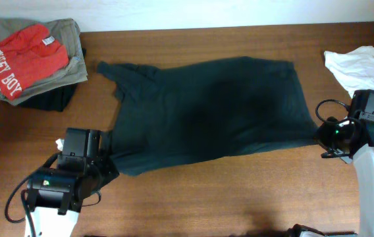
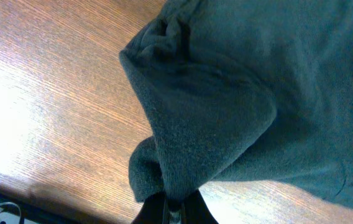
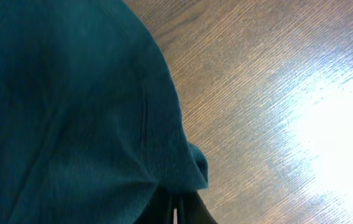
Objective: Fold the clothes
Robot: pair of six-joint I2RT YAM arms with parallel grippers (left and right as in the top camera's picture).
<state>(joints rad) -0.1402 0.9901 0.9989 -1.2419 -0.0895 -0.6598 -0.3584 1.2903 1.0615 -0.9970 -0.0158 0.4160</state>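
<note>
The black T-shirt [image 1: 207,112] lies spread across the middle of the wooden table, plain side up; no lettering or neck tag shows. My left gripper [image 1: 105,158] is shut on its front left corner, where the cloth [image 2: 207,118] bunches up between the fingers [image 2: 175,208]. My right gripper [image 1: 320,136] is shut on the shirt's front right corner; the cloth [image 3: 71,112] fills the left of the right wrist view above the fingers [image 3: 175,211]. The shirt is stretched between the two grippers.
A pile of folded clothes with a red printed shirt [image 1: 22,59] on top sits at the back left. A white garment [image 1: 365,66] lies at the back right, near the right arm. Bare wooden table [image 1: 226,191] runs along the front.
</note>
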